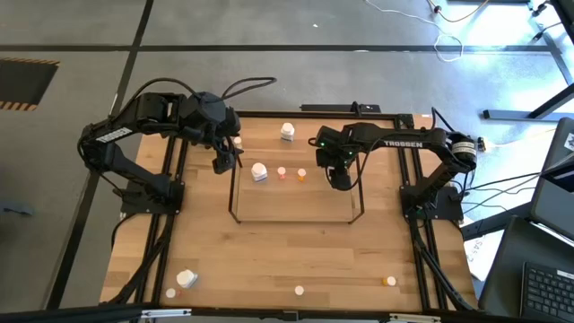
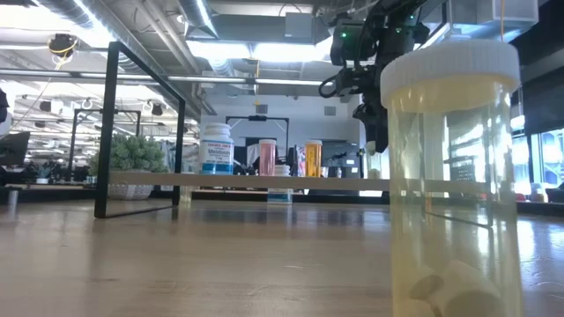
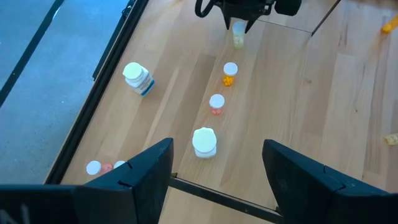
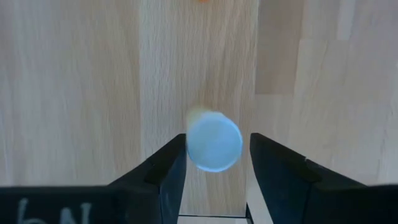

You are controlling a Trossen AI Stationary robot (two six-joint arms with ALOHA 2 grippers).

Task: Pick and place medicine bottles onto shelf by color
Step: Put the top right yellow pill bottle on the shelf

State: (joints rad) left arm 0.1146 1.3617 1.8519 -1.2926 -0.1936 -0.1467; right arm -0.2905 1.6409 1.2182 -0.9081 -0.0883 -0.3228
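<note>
While a tall yellowish bottle (image 2: 451, 176) stands nearest along the table's front edge, the shelf (image 1: 296, 193) holds 4 bottles in a row: white (image 1: 259, 171), pink (image 1: 282, 172), orange (image 1: 301, 175), cream. The right gripper (image 1: 341, 179) hovers over a cream bottle (image 4: 214, 141), fingers parted, not gripping. The left gripper (image 1: 224, 161) waits partly open.

A laptop (image 1: 549, 285) sits off the table's right edge, and a green plant (image 2: 132, 154) stands beyond its far edge.
</note>
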